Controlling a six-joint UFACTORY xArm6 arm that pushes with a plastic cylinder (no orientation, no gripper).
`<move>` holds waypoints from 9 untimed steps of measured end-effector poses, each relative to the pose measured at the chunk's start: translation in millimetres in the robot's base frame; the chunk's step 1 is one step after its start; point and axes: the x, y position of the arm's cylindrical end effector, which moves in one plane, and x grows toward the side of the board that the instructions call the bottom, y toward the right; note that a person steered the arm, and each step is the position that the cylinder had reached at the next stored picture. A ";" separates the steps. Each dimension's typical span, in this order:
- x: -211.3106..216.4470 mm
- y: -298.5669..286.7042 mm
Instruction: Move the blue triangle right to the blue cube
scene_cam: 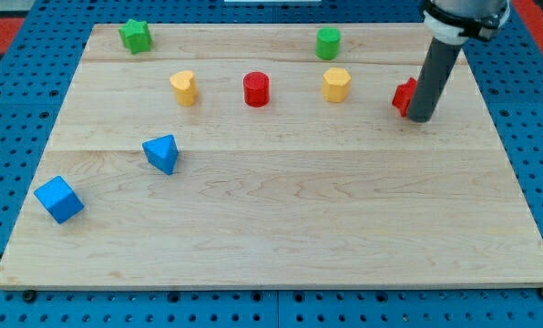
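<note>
The blue triangle point(161, 153) lies on the wooden board at the view's left, above and to the right of the blue cube point(58, 199), which sits near the board's lower left edge. The two are apart. My tip point(421, 118) is far off at the view's right, touching or right beside a red block point(404, 97) that the rod partly hides. The tip is a long way from both blue blocks.
A green star-like block point(136, 36) sits at top left and a green cylinder point(328, 43) at top centre. In a row below lie a yellow block point(184, 88), a red cylinder point(256, 89) and a yellow hexagonal block point(336, 85). The board point(281, 219) rests on a blue pegboard.
</note>
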 end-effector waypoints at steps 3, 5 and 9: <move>26.0 -47.7; 88.6 -263.4; 44.4 -375.8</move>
